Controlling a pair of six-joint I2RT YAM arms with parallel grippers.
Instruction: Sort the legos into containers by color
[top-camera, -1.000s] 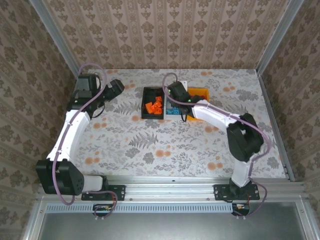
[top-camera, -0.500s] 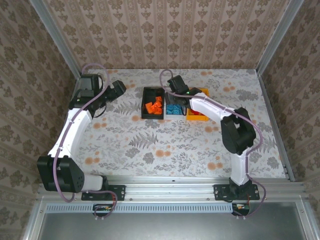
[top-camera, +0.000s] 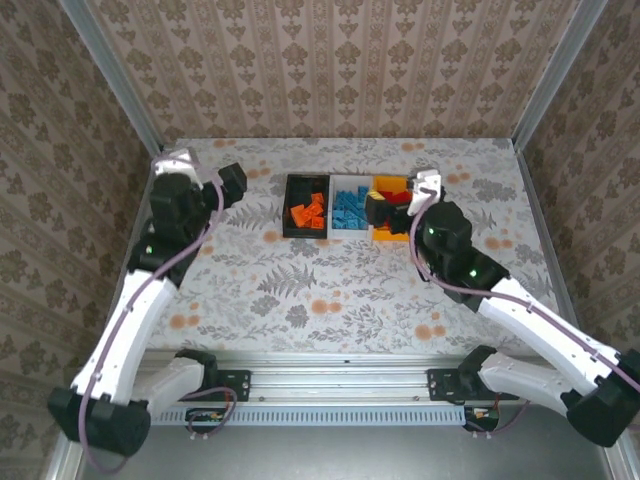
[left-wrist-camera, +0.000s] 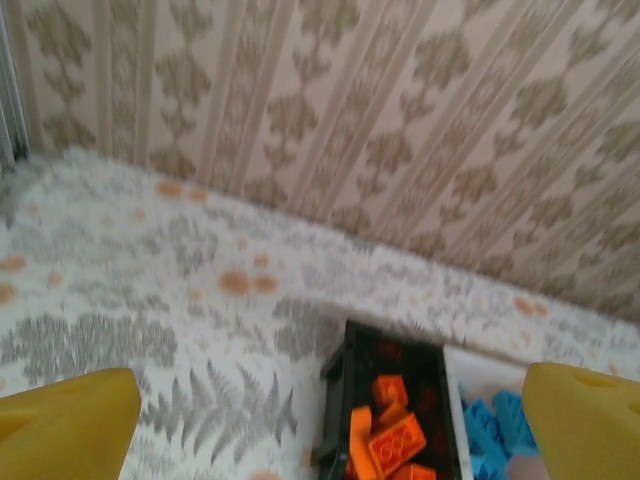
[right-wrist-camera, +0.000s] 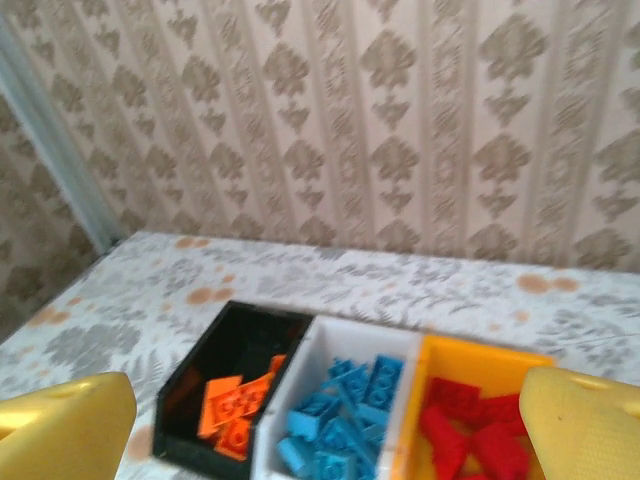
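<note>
Three containers stand side by side at the back middle of the table. The black bin (top-camera: 291, 205) holds orange legos (top-camera: 309, 212), the white bin (top-camera: 349, 182) blue legos (top-camera: 350, 210), and the yellow-orange bin (top-camera: 391, 236) red legos (top-camera: 399, 197). My right gripper (top-camera: 376, 210) hovers open above the yellow-orange bin's left part, nothing between its yellow fingertips (right-wrist-camera: 585, 425). In its view the blue legos (right-wrist-camera: 345, 415) sit in the middle, with orange legos (right-wrist-camera: 235, 410) left and red legos (right-wrist-camera: 470, 425) right. Left of the black bin (left-wrist-camera: 340, 385), my left gripper (top-camera: 232, 183) is open and empty.
The table is covered by a floral cloth (top-camera: 300, 290) and closed in by patterned walls at the back and both sides. A metal rail (top-camera: 340, 360) runs along the near edge, where the arm bases are fixed.
My right gripper has opened and its arm has swung back from over the white bin toward the right. The left arm has shifted a little, its gripper still open.
</note>
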